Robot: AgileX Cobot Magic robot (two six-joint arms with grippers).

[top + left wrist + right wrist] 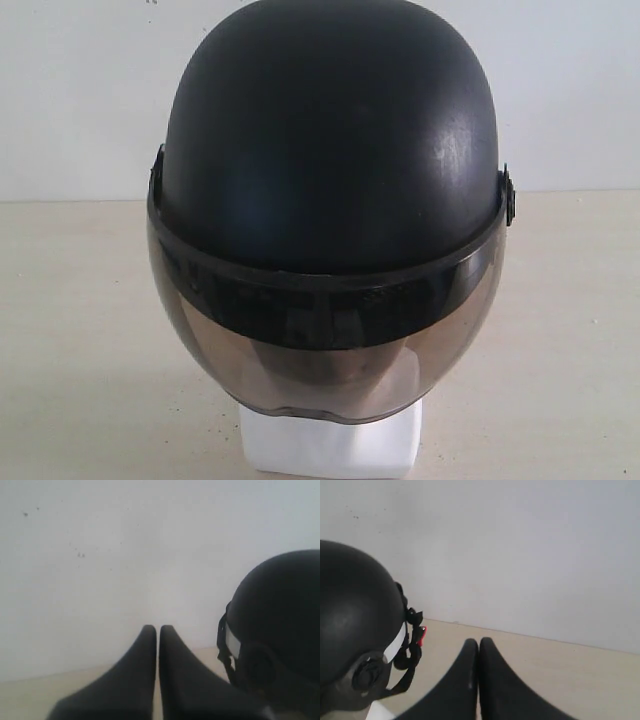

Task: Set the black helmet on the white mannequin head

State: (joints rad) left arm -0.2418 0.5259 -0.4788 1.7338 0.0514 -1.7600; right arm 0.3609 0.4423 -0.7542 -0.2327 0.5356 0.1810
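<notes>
Black helmet (330, 140) seated on white mannequin head (330, 448), visor down over face, mid-table (80, 350). Left gripper (158, 630) and right gripper (479, 642): jaws pressed together, empty, near helmet, not touching.

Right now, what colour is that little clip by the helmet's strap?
Red; the clip on the black helmet shows best in the right wrist view.

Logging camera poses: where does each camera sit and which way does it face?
Exterior: in front of the black helmet, facing its visor; helmet sits on the white mannequin head; no arm shows.
Left wrist: beside the helmet, facing the wall; shut left gripper shows.
Right wrist: opposite side, facing the wall; shut right gripper shows.
Shared: every view sees the helmet.
</notes>
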